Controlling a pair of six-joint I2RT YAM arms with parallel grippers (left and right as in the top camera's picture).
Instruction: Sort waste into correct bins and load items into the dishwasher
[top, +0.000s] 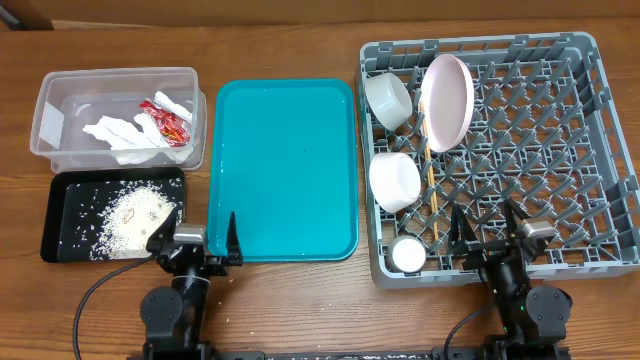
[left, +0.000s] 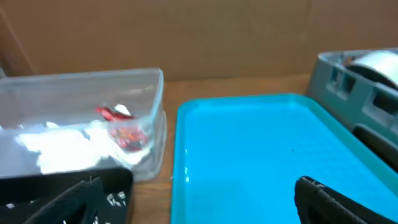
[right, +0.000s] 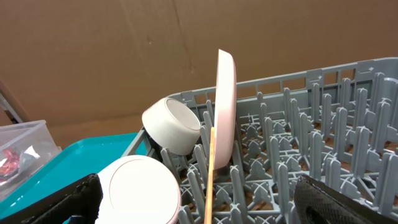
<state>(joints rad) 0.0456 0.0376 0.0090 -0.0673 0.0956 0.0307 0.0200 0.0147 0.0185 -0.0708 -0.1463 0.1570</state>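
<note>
The grey dish rack (top: 560, 120) holds an upright white plate (top: 447, 100), a grey-white bowl (top: 388, 99), a white bowl (top: 394, 180), a small white cup (top: 408, 255) and wooden chopsticks (top: 431, 165). The plate (right: 225, 106), bowls (right: 173, 126) (right: 140, 190) and chopstick (right: 210, 180) show in the right wrist view. The clear tub (top: 60, 110) holds white napkin pieces (top: 125, 135) and the red-and-white wrapper (top: 168, 122). The black tray (top: 60, 230) holds rice grains (top: 130, 215). My left gripper (top: 196, 236) is open and empty over the teal tray's near edge. My right gripper (top: 487, 228) is open and empty over the rack's near edge.
A large teal tray (top: 285, 165) lies between the bins and the rack, with nothing on it. It also shows in the left wrist view (left: 261, 155). The wooden table (top: 300, 310) runs along the front. A brown cardboard wall (right: 124, 50) stands behind.
</note>
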